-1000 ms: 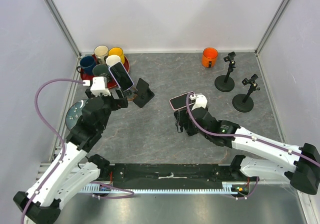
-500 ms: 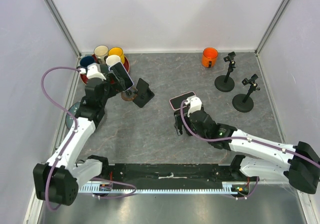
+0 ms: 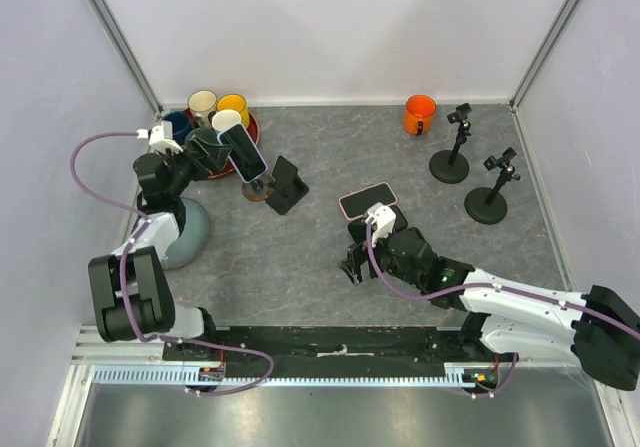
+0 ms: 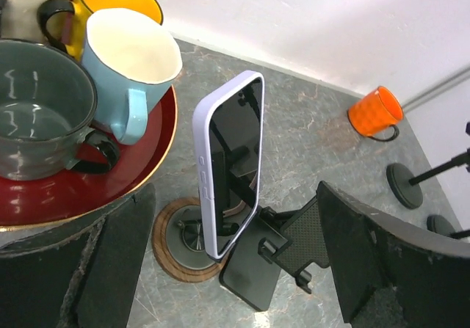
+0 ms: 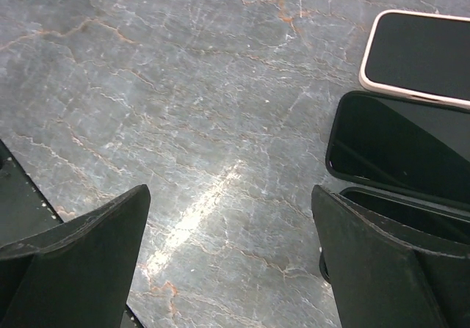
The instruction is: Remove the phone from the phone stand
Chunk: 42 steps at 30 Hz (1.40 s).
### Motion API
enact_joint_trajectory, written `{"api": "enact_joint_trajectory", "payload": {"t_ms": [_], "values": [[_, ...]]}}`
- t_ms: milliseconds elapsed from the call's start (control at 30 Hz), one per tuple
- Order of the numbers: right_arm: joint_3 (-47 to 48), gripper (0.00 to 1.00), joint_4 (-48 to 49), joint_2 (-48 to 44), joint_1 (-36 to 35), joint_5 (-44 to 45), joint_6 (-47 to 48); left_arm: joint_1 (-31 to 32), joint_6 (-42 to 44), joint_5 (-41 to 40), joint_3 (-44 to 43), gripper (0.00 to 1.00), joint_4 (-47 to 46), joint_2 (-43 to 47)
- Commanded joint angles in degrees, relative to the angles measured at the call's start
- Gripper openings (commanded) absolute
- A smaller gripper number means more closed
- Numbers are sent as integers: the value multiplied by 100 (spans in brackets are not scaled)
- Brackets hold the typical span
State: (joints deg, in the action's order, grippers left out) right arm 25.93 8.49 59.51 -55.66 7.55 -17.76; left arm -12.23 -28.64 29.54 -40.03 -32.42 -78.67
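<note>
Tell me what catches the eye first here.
A lavender phone stands upright on a wooden-based stand at the table's left, beside a red tray crowded with mugs. The open left gripper faces it, fingers clear of it. An orange mug sits alone at the far edge.
</note>
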Motion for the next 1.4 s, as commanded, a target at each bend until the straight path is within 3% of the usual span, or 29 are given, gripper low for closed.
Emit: {"api": "enact_joint_trajectory", "payload": {"t_ms": [0,200,267,533,800,1133,1367], "values": [[-185,98,478,-272,11,-316,115,-104,481,878,-452,95,-679,-446],[-247,98,575,-256,2,-491,141,-192,405,1403,-716,95,-1081,-1288],[-212,98,548,-159,2,-544,150,-201,237,1659,-944,90,-1310,-1588],[-168,98,496,-27,11,-579,238,-201,-194,2020,-1340,55,-1776,-2275],[-106,98,469,184,11,-623,264,-201,-273,2389,-1420,36,-1899,-2407],[-27,98,381,325,2,-746,308,-201,-238,2539,-1621,2,-1864,-2117],[-27,98,346,272,2,-746,326,-201,-133,2504,-1877,2,-1593,-1555]]}}
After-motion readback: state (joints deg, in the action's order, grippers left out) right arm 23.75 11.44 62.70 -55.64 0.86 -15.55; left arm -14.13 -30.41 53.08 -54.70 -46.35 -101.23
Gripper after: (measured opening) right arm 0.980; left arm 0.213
